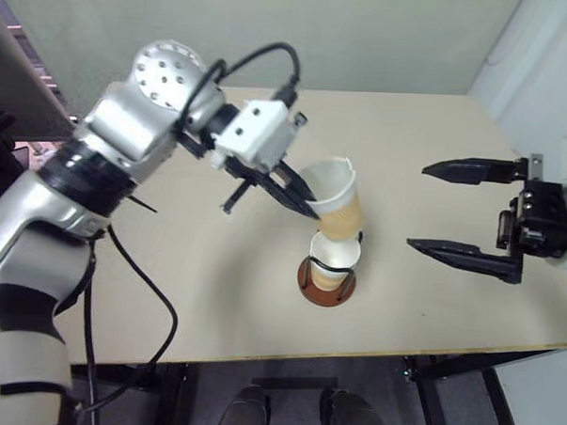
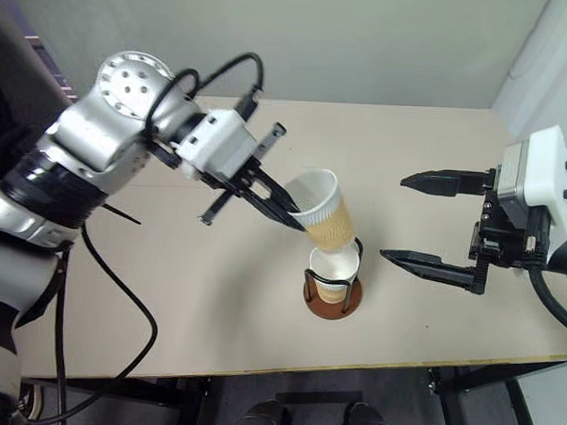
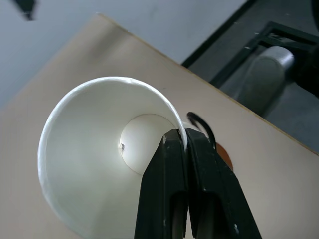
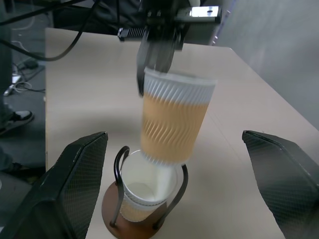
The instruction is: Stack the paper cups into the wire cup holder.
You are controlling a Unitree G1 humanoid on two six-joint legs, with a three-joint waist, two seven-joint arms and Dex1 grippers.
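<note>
1. The left pincer [image 2: 300, 216] is clamped on the rim of a cup [image 2: 323, 210], one finger inside and one outside.
2. That cup hangs tilted, its bottom just at the mouth of a second cup [image 2: 335, 267].
3. The second cup sits upright in the holder [image 2: 332, 299], between the black wire loops, near the front edge of the bench [image 2: 167, 292].
4. The right pincer [image 2: 432, 221] hovers beside the holder, spread wide and empty.
</note>
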